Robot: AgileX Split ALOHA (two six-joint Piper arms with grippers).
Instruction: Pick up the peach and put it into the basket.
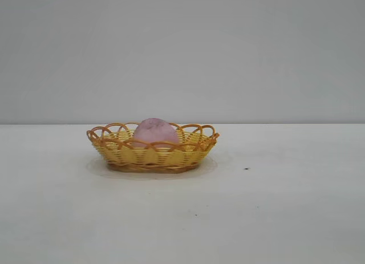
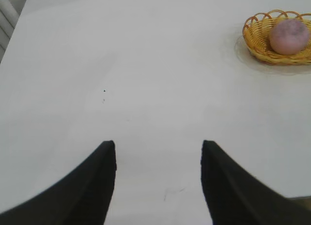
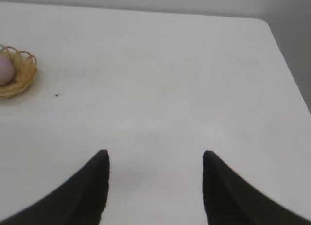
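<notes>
The pink-mauve peach (image 1: pixel 154 131) lies inside the yellow woven basket (image 1: pixel 153 156), which stands on the white table left of centre in the exterior view. Neither arm shows in that view. From the left wrist view, the basket (image 2: pixel 256 44) with the peach (image 2: pixel 288 36) in it sits far off, and my left gripper (image 2: pixel 158 145) hangs open over bare table with nothing between its fingers. The right wrist view catches the basket (image 3: pixel 25 74) and a sliver of the peach (image 3: pixel 5 69) at the picture's edge, while my right gripper (image 3: pixel 154 154) is open and empty, well away from them.
A small dark speck (image 1: pixel 246 169) marks the white tabletop (image 1: pixel 274 207) to the right of the basket. A plain grey wall rises behind the table. The table's far rounded corner (image 3: pixel 265 22) shows in the right wrist view.
</notes>
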